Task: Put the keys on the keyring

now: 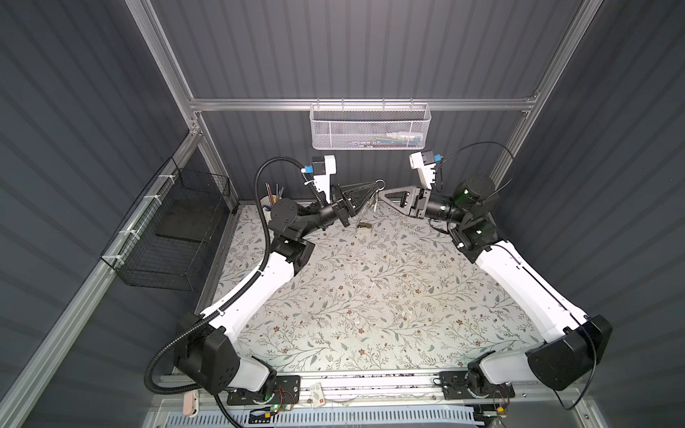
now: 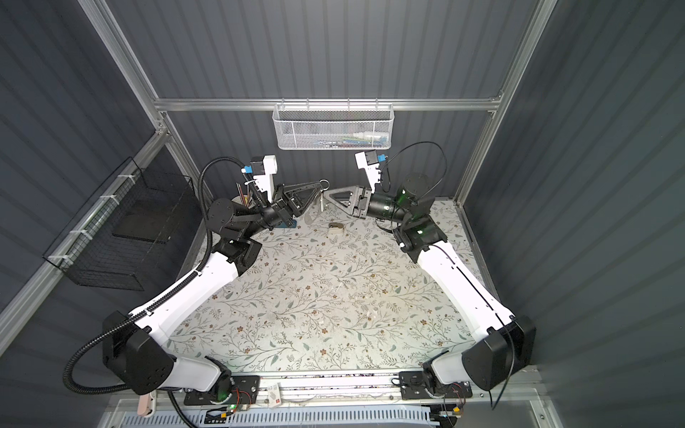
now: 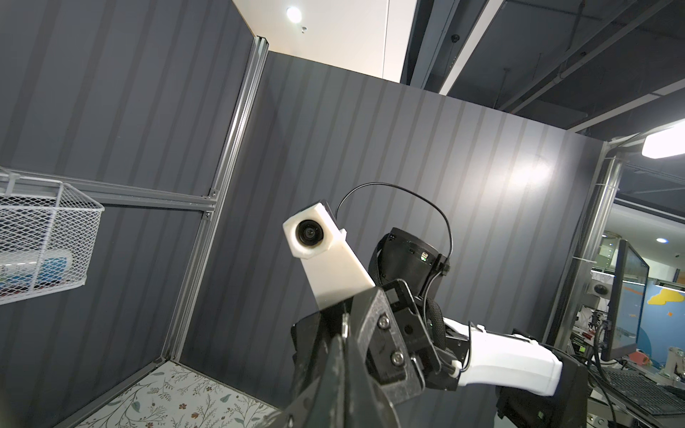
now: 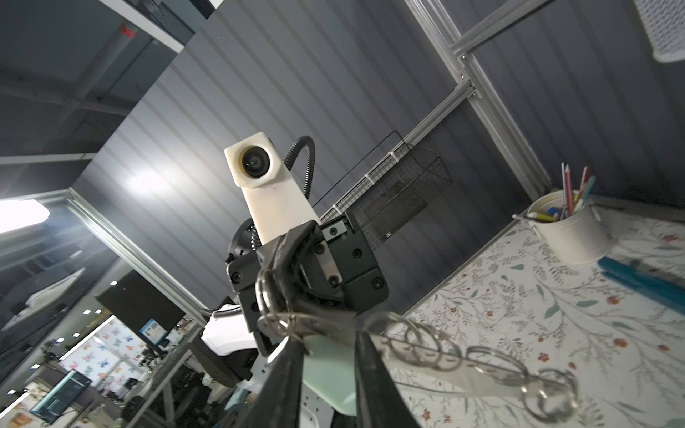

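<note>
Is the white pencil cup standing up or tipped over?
Standing up. The white cup sits on its base on the table, mouth upward, with pencils poking out the top.

The setting is presenting as a robotics laboratory: aluminium profile framing [image 1: 259, 105] is carrying grey ribbed panels [image 1: 352, 48], while a monitor [image 3: 626, 304] and keyboard [image 3: 645, 389] are standing outside the cell.
</note>
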`<state>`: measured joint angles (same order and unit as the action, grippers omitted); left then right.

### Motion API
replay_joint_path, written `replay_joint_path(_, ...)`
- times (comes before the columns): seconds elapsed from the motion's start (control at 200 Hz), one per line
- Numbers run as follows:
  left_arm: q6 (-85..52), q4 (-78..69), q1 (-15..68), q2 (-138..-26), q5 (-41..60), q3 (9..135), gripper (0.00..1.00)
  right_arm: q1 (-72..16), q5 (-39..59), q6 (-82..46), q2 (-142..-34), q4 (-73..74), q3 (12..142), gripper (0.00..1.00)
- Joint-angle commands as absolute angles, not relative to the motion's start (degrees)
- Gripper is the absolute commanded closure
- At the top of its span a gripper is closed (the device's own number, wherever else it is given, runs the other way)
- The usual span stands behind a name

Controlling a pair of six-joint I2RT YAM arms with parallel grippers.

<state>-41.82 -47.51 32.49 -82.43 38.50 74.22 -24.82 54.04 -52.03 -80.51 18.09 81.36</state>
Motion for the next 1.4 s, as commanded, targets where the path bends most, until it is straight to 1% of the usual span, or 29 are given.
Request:
replay_joint_path(0.0,-41.42,-50.29,32.87,-82.18,39.00,76.39,1.00,-23.80,51.77,-50.11,-78.82,16.93,79.88,0.71)
replay_joint_path(0.26,-40.59,-49.48,32.87,-82.17,38.55,76.41,1.00,-22.09,44.65,-41.04,-73.83,9.53,79.25,0.67)
replay_joint_path(0.415,-40.92,-49.92,32.87,-82.67,38.53,76.55,1.00,-22.22,43.87,-38.69,-73.26,8.57,80.46,0.65)
replay_joint_path(0.655,-41.47,-50.00,32.87,-82.77,38.61,76.38,1.00,-24.57,43.09,-35.49,-74.73,7.92,83.98,0.64)
replay_joint_path(0.975,-41.60,-49.92,32.87,-82.22,38.59,76.07,1.00,-26.76,42.52,-34.97,-75.60,8.59,85.50,0.63)
replay_joint_path(1.116,-41.92,-50.08,32.87,-82.13,38.72,76.10,1.00,-27.83,41.88,-33.25,-76.36,5.78,86.99,0.65)
replay_joint_path(1.221,-42.09,-50.09,32.87,-82.07,38.76,75.96,1.00,-28.26,41.75,-33.26,-76.77,5.81,87.41,0.69)
replay_joint_path(1.396,-42.26,-50.23,32.87,-81.82,38.76,75.94,1.00,-28.45,41.84,-33.29,-77.26,5.37,87.80,0.79)
